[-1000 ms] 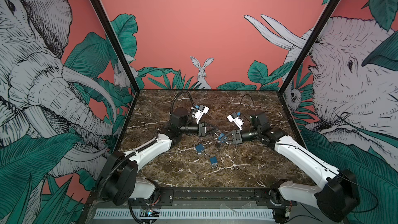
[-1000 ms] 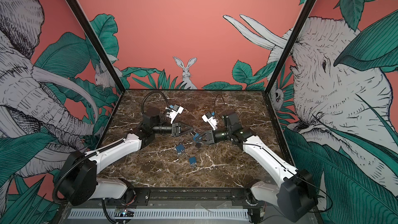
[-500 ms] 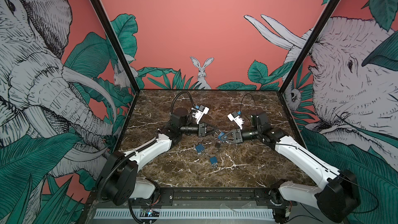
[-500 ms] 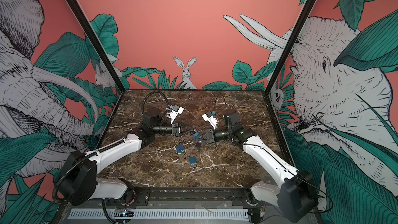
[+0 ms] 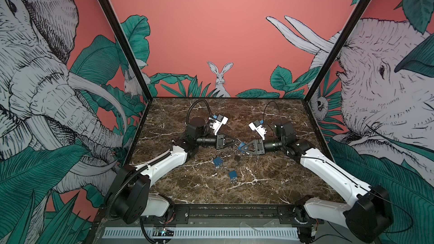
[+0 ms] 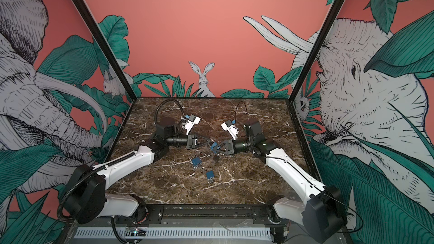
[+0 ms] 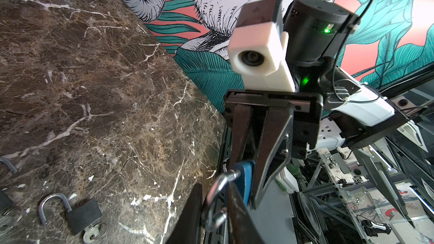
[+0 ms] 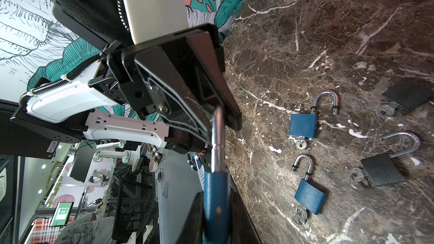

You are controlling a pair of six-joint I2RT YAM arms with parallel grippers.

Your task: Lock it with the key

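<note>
Above the middle of the marble table (image 5: 270, 184), my right gripper (image 8: 216, 207) is shut on the body of a blue padlock (image 8: 216, 184). Its silver shackle (image 8: 217, 132) points towards my left gripper (image 7: 213, 207). That gripper is closing on the shackle (image 7: 218, 184), which sits between its two dark fingers (image 7: 190, 210). Both top views show the two grippers tip to tip, left (image 5: 234, 142) and right (image 5: 240, 147), with the blue padlock (image 6: 213, 149) between them. The held padlock's key is hidden.
Below the grippers lie two blue padlocks (image 8: 303, 125) (image 8: 310, 198) and two black ones (image 8: 381, 172) (image 8: 408, 93). The three whose shackles show are open, and each of the four has a key (image 8: 300, 215) in it. In a top view they lie near the middle (image 5: 218, 161).
My left gripper has stayed at the held padlock and its jaws have narrowed around the shackle. The right gripper has stayed shut on the padlock body.
</note>
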